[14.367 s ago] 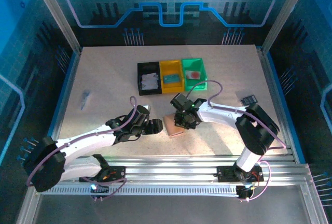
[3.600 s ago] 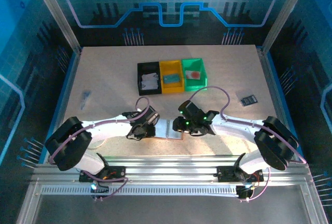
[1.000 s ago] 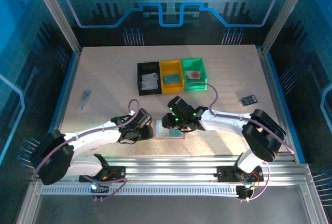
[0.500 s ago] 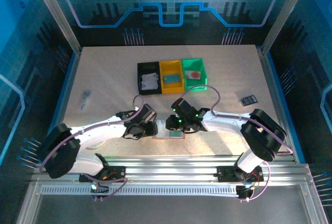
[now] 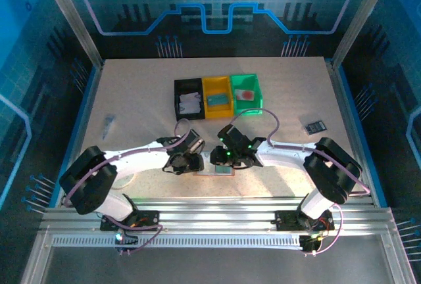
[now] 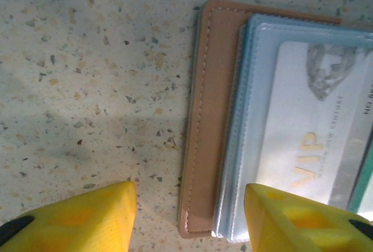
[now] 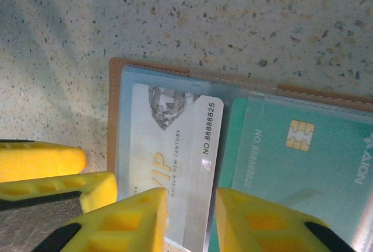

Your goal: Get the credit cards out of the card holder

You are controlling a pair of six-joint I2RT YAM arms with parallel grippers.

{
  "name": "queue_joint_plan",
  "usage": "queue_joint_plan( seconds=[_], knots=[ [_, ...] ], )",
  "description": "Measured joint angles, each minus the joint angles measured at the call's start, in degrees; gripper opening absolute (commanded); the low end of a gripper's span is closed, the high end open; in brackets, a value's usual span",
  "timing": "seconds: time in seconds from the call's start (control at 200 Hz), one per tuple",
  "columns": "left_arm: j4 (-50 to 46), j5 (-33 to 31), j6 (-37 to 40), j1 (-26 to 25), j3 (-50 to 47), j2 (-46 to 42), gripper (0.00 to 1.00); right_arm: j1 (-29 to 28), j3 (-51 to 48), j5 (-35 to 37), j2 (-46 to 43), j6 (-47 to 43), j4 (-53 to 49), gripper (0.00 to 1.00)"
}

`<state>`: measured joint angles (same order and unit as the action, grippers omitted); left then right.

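The table (image 5: 131,100) carries three bins in a row, one black (image 5: 177,100), one yellow (image 5: 217,82) and one green (image 5: 245,77), all beyond both grippers and apart from them. One card holder (image 6: 213,118) lies opened flat on the table between the two grippers, its clear pockets facing up.

The left gripper (image 6: 187,196) points down with its jaws at a middling spread and holds nothing. The holder's tan left edge lies in the gap, one finger (image 6: 87,211) standing over bare table and the other over the clear pocket.

The right gripper (image 7: 191,196) has its jaws set narrowly apart, just above the holder's near edge. Whether they touch it I cannot tell.

Two credit cards show in the pockets. One pale silver card (image 7: 175,147) runs down into the right gripper's gap, and one teal card (image 7: 303,158) with a chip lies just to that gripper's right.
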<state>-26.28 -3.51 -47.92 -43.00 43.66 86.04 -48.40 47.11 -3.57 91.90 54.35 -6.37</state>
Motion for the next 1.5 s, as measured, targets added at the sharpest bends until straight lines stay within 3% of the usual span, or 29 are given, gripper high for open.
queue_joint_plan(
  seconds=[0.58, 1.496],
  knots=[
    [-0.28, -0.02, -0.02, 0.09, 0.68, 3.06, 0.5, 0.11, -0.04, -0.13, 1.68, 0.0, 0.61, 0.28],
    [1.25, -0.09, -0.2, 0.09, -1.07, 3.04, 0.44, 0.48, -3.93, -2.93, 4.17, 0.0, 12.59, 0.26]
  ],
)
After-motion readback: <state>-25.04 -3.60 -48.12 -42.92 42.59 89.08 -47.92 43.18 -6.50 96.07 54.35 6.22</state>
